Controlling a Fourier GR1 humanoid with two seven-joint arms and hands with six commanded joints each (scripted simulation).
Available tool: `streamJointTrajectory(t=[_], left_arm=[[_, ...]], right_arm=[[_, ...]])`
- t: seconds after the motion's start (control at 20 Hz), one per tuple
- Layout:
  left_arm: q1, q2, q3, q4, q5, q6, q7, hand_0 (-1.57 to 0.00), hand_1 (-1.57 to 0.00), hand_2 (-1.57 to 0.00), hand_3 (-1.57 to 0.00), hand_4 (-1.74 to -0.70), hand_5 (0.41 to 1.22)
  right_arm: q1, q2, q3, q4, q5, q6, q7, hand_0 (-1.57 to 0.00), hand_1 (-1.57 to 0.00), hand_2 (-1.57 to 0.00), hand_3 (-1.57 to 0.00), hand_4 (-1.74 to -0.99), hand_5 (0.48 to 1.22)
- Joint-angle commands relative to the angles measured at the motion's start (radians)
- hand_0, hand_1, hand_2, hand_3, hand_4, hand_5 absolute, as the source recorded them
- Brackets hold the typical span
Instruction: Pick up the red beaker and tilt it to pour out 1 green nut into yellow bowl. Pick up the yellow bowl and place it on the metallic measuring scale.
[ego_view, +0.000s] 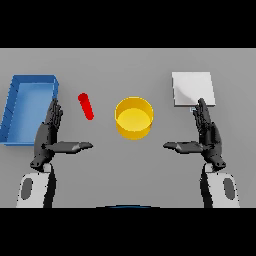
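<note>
Near the middle of the grey table (125, 65) stands the yellow bowl (134, 118), upright, its inside looking plain yellow from above. Just to its left, apart from it, stands the red beaker (86, 106), upright, a slim red shape that only looks slanted from above, its upper end seeming to lean toward the left edge; I cannot tell whether anything is inside it. Toward the far left edge sits a blue tray (30, 107) with raised walls, and toward the far right edge rests the metallic measuring scale (193, 89), a pale square plate with nothing on it. Both arms come in from the near edge. The left hand (47, 137) is held flat and wide open, fingers straight and pointing away toward the far edge, thumb stretched sideways toward the bowl; its fingertips show beside the right wall of the tray, and it grasps nothing. The right hand (209, 135) mirrors it, fingers straight, thumb reaching in toward the bowl, fingertips appearing at the near edge of the scale, and it too has hold of nothing. Bowl and beaker stand between the two hands.
</note>
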Motion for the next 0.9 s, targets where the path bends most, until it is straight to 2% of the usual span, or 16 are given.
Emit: streamJointTrajectory(t=[0.0, 0.25, 0.3, 0.35, 0.45, 0.55, 0.7, 0.85], left_arm=[[0.000, -0.002, -0.002, 0.000, 0.000, 0.002, 0.001, 0.00, 0.00, 0.00, 0.00, -1.20, 0.652], [0.012, -0.018, -0.020, -0.012, -0.013, 0.009, 0.000, 0.00, 0.00, 0.00, 0.00, -1.20, 0.652], [0.042, 0.014, -0.052, -0.046, -0.063, 0.002, -0.009, 0.00, 0.00, 0.00, 0.00, -1.20, 0.652], [0.062, 0.034, -0.072, -0.081, -0.093, -0.001, -0.012, 0.00, 0.00, 0.00, 0.00, -1.21, 0.649], [0.079, 0.042, -0.104, -0.129, -0.127, -0.001, 0.021, 0.00, 0.00, 0.00, 0.00, -1.22, 0.654], [0.085, 0.043, -0.123, -0.148, -0.152, 0.005, 0.056, 0.00, 0.00, 0.00, 0.00, -1.22, 0.660], [0.080, 0.048, -0.133, -0.142, -0.163, -0.003, 0.065, 0.00, 0.00, 0.00, 0.00, -1.24, 0.668], [0.026, 0.039, -0.123, -0.069, -0.153, -0.013, 0.076, 0.00, 0.00, 0.00, 0.00, -1.30, 0.702]], right_arm=[[-0.002, 0.002, 0.001, 0.001, 0.001, -0.003, 0.001, 0.00, 0.00, 0.00, 0.00, -1.245, 0.681], [-0.014, 0.013, 0.013, -0.002, 0.013, -0.012, 0.007, 0.00, 0.00, 0.00, 0.00, -1.245, 0.681], [0.021, -0.026, 0.061, -0.037, 0.119, -0.033, -0.065, 0.00, 0.00, 0.00, 0.00, -1.245, 0.681], [0.064, -0.044, 0.097, -0.076, 0.186, -0.044, -0.102, 0.00, 0.00, 0.00, 0.00, -1.242, 0.678], [0.086, -0.046, 0.142, -0.105, 0.268, -0.067, -0.092, 0.00, 0.00, 0.00, 0.00, -1.235, 0.679], [0.094, -0.051, 0.145, -0.117, 0.282, -0.072, -0.080, 0.00, 0.00, 0.00, 0.00, -1.235, 0.678], [0.093, -0.057, 0.139, -0.131, 0.268, -0.063, -0.079, 0.00, 0.00, 0.00, 0.00, -1.250, 0.681], [0.104, -0.059, 0.133, -0.141, 0.219, -0.025, -0.098, 0.00, 0.00, 0.00, 0.00, -1.275, 0.680]])
